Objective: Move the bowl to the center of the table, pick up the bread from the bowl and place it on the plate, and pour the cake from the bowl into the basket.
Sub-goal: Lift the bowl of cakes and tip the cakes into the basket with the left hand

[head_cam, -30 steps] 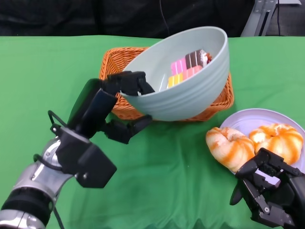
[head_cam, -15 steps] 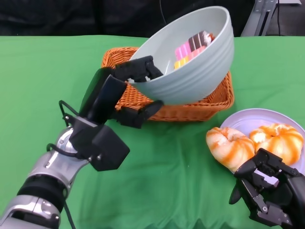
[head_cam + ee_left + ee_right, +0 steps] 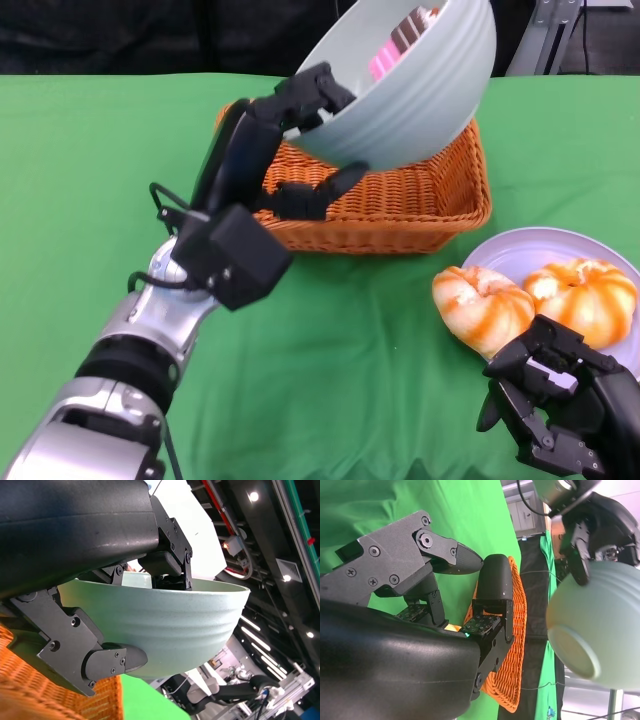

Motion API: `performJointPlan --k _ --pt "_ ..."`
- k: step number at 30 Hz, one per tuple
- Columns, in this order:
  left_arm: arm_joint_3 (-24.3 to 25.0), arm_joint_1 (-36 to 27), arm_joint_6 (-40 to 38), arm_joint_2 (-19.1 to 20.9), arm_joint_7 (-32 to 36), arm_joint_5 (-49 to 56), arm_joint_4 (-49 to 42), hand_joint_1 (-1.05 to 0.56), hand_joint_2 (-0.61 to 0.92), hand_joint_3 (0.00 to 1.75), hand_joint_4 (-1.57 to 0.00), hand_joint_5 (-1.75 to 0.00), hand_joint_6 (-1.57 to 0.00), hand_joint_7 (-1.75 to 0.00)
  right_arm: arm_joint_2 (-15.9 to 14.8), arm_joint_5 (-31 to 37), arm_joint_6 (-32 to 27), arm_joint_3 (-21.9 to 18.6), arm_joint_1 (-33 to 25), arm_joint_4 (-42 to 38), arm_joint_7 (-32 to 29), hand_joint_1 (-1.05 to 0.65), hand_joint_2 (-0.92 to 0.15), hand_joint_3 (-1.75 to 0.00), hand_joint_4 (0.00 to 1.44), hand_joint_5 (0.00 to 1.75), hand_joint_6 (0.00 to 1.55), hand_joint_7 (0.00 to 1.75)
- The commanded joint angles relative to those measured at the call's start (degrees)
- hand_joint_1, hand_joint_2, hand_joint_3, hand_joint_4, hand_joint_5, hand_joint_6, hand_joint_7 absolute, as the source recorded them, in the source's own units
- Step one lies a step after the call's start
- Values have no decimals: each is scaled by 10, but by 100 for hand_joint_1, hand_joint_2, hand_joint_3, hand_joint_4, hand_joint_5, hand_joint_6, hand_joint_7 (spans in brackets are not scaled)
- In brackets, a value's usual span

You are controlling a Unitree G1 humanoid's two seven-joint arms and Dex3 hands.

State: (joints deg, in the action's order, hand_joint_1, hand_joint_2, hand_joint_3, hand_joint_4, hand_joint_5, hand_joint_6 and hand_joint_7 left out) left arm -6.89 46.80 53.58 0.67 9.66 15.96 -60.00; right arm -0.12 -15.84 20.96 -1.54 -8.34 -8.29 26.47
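So the left robot hand (image 3: pixel 300 140) has the pale green bowl (image 3: pixel 420 85) gripped by its rim and held up above the wicker basket (image 3: pixel 400 205), tipped with its mouth facing up and to the left. The striped cake (image 3: pixel 400 45) sits against the far inner wall, near the rim. Both pieces of bread (image 3: pixel 480 305) are on the plate (image 3: pixel 560 250) already, one hanging over its edge. The right robot hand (image 3: pixel 555 405) grasps nothing, fingers closed, low beside the plate on the green worktop (image 3: pixel 90 180).

My worry: the bowl's far rim looks like it's past the basket's back wall, so if the tilt goes further there, the cake could land behind the basket. That rim-only grip could slip too.
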Motion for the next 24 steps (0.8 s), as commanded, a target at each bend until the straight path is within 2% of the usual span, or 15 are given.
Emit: performJointPlan --k 1,4,8,16,20,24 --pt "33 24 -30 -22 -67 -82 1 -7 82 76 -72 -161 -70 -134 -1 0 17 -4 4 -9 -3 -15 -64 -86 70 162 59 138" --pt "60 26 -69 -46 -135 -152 14 -8 81 74 -72 -162 -69 -136 -1 -6 23 -4 5 -16 4 -14 -64 -85 70 162 59 138" --pt "79 28 -118 -62 -178 -194 32 -11 81 70 -71 -164 -67 -138 -3 -13 12 -4 1 -7 6 -13 -65 -86 69 162 59 137" --pt "97 40 -164 -76 -192 -211 49 -10 82 67 -70 -159 -69 -138 -12 -18 -17 -5 -2 20 7 -17 -65 -85 68 164 60 135" --pt "102 39 -186 -82 -199 -217 56 -8 72 87 -73 -154 -74 -134 -14 -17 -20 -4 -1 22 8 -11 -63 -91 71 161 60 138" --pt "106 37 -202 -84 -214 -226 58 -9 70 88 -70 -153 -73 -135 -12 -17 -28 -3 0 23 4 -14 -62 -88 71 160 61 136"
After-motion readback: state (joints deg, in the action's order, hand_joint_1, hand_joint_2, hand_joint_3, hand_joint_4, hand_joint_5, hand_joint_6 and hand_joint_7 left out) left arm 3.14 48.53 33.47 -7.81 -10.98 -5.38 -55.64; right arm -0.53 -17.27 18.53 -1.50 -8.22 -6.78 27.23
